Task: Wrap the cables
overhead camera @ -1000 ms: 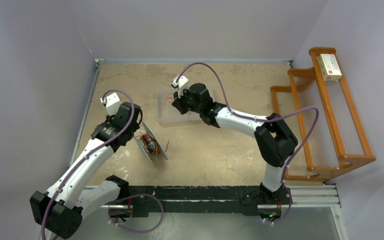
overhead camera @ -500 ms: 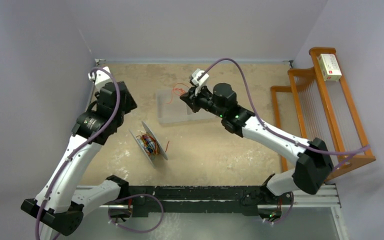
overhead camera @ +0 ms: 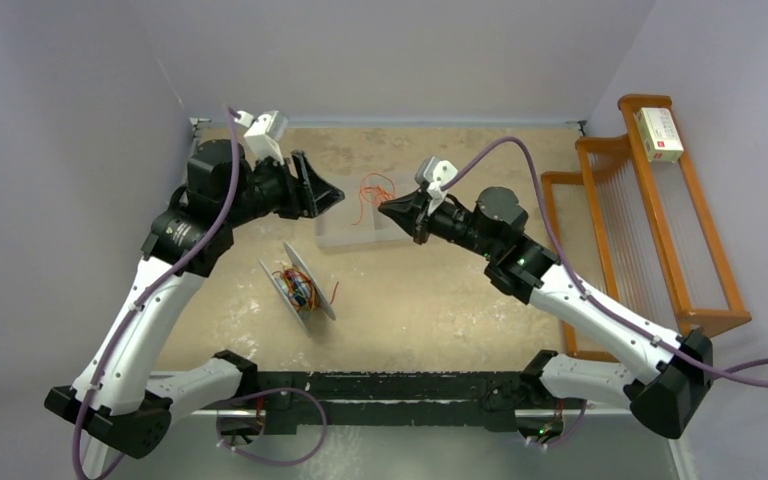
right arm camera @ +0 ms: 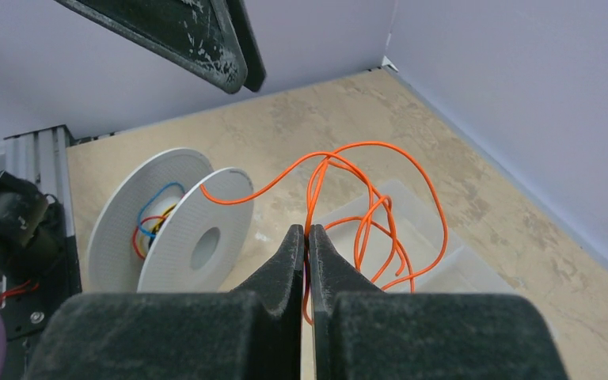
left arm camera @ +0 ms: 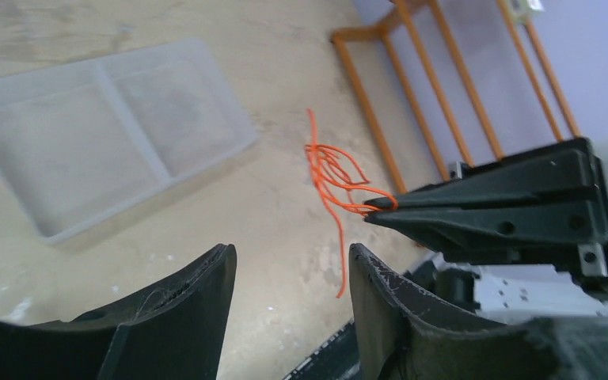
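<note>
My right gripper [overhead camera: 385, 209] is shut on a loose bundle of thin orange cable [overhead camera: 373, 192] and holds it in the air above a clear tray [overhead camera: 332, 236]. In the right wrist view the jaws [right arm camera: 306, 231] pinch the strands, and loops of cable [right arm camera: 380, 206] hang beyond them. My left gripper [overhead camera: 335, 195] is open and empty, facing the right gripper from the left, a short gap away. In the left wrist view the cable [left arm camera: 334, 170] dangles beyond my open fingers [left arm camera: 289, 261]. The white double-disc spool [overhead camera: 298, 285] stands on the table below, with coloured wire on its core.
The clear two-compartment tray [left arm camera: 103, 134] lies on the table behind the spool [right arm camera: 182, 229]. An orange wooden rack [overhead camera: 660, 220] stands along the right wall with a white and red box [overhead camera: 658, 134] on top. Purple arm cables loop over both arms.
The right gripper has lifted the orange cable out of the tray and drawn back to the right. The left arm has swung up and right, away from the spool, to face the cable.
</note>
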Robot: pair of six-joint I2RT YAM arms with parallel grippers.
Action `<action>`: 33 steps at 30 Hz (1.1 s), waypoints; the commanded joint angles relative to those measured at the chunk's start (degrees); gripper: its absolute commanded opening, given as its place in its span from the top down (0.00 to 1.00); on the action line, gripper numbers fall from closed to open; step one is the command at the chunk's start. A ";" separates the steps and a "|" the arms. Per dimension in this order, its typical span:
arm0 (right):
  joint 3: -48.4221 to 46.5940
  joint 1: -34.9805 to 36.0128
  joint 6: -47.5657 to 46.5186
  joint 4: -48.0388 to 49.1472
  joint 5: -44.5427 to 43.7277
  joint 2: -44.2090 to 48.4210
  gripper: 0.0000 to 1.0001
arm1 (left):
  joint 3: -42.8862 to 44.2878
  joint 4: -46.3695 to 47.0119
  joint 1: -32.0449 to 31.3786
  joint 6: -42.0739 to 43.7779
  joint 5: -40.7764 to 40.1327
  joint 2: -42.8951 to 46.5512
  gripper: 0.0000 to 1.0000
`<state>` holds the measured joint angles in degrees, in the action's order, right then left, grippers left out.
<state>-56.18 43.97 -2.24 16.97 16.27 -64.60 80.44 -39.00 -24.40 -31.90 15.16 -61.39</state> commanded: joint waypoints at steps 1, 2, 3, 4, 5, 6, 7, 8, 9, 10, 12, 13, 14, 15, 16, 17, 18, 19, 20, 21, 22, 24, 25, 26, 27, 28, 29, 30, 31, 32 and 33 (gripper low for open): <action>0.28 -0.11 -1.62 1.40 5.20 2.30 1.00 | -1.28 7.64 0.01 1.57 16.59 0.18 0.46; 0.28 -0.11 -1.43 1.40 5.44 2.41 1.00 | -1.40 7.90 -0.01 1.80 17.65 -0.05 0.46; 0.28 -0.11 -1.29 1.25 5.61 2.50 1.00 | -1.61 8.09 -0.02 1.84 18.79 -0.31 0.46; 0.28 -0.11 -1.11 1.27 5.68 2.54 1.00 | -1.90 8.33 -0.07 1.86 19.79 -0.54 0.46; 0.28 -0.11 -0.82 1.30 5.61 2.55 1.00 | -2.24 8.53 -0.15 1.89 20.82 -0.76 0.46; 0.28 -0.11 -0.61 1.39 5.61 2.62 1.00 | -2.69 8.72 -0.39 1.85 21.55 -0.99 0.46; 0.21 -0.11 -0.38 1.58 5.61 2.74 1.00 | -3.06 8.69 -0.60 1.93 21.91 -1.20 0.46; 0.18 -0.11 -0.11 1.77 5.78 2.96 1.00 | -3.44 8.50 -0.76 2.15 22.07 -1.39 0.46; 0.24 -0.12 0.10 1.99 5.93 3.14 1.00 | -3.88 8.48 -0.83 2.34 22.10 -1.45 0.46; 0.28 -0.11 0.20 2.23 5.89 3.31 1.00 | -4.48 8.73 -0.87 2.28 22.11 -1.41 0.46; 0.29 -0.11 0.24 2.36 5.17 3.68 1.00 | -5.44 9.36 -0.94 1.97 22.50 -1.16 0.46; 0.29 -0.11 0.16 2.43 4.91 3.84 1.00 | -5.78 9.55 -0.91 1.86 22.52 -0.97 0.46; 0.28 -0.11 0.18 2.52 4.77 4.01 1.00 | -6.13 9.87 -0.95 1.72 22.65 -0.73 0.46; 0.28 -0.11 0.26 2.68 4.74 4.18 1.00 | -6.43 10.19 -1.02 1.50 22.79 -0.60 0.46; 0.28 -0.11 0.27 2.97 4.80 4.33 1.00 | -6.58 10.49 -1.03 1.22 23.01 -0.53 0.46; 0.28 -0.11 0.39 3.22 4.88 4.41 1.00 | -6.71 10.66 -1.01 1.06 23.60 -0.59 0.46; 0.28 -0.10 0.48 3.24 5.02 4.34 1.00 | -6.94 11.14 -1.04 0.76 24.55 -0.58 0.46; 0.28 -0.11 0.53 3.26 5.26 4.27 1.00 | -7.24 12.20 -1.02 0.19 25.21 -0.49 0.46; 0.28 -0.11 0.64 3.21 5.57 4.16 1.00 | -7.57 13.04 -1.04 -0.29 25.59 -0.42 0.46; 0.28 -0.11 0.78 3.31 5.80 4.13 1.00 | -7.94 13.98 -1.02 -0.95 26.00 -0.40 0.46; 0.28 -0.11 0.80 3.33 6.04 4.13 1.00 | -8.29 15.07 -1.08 -1.68 26.58 -0.38 0.46; 0.28 -0.11 0.91 3.65 6.14 4.24 1.00 | -8.93 16.93 -1.18 -3.16 27.83 -0.56 0.46; 0.28 -0.09 1.00 3.82 6.10 4.30 1.00 | -9.28 17.62 -1.24 -3.58 28.27 -0.63 0.46; 0.28 -0.11 1.20 4.02 6.20 4.30 1.00 | -9.39 17.86 -1.32 -3.68 28.50 -0.78 0.46; 0.28 -0.11 1.30 4.34 6.22 4.37 1.00 | -9.49 17.90 -1.40 -3.74 28.57 -0.90 0.47; 0.28 -0.11 1.50 4.52 6.23 4.31 1.00 | -9.56 17.91 -1.40 -3.78 28.54 -1.07 0.47; 0.30 -0.10 1.48 4.68 6.14 4.37 1.00 | -9.66 17.91 -1.46 -3.86 28.66 -1.24 0.47; 1.75 -0.11 1.57 5.03 6.14 4.54 1.00 | -9.91 17.91 -1.44 -3.95 28.87 -1.40 0.49; 2.26 -0.11 1.75 5.53 6.14 4.69 1.00 | -10.16 17.94 -1.56 -4.05 29.03 -1.57 0.51; 2.52 -0.11 1.92 5.89 6.17 4.74 1.00 | -10.39 18.06 -1.53 -4.19 29.17 -1.73 0.53; 2.56 -0.11 1.89 6.01 6.29 4.74 1.00 | -10.58 18.19 -1.58 -4.32 29.26 -1.92 0.56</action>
<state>-54.61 43.97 -1.34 18.90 20.82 -61.17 70.61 -24.62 -25.65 -34.94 42.19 -62.89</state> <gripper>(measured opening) 0.011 0.483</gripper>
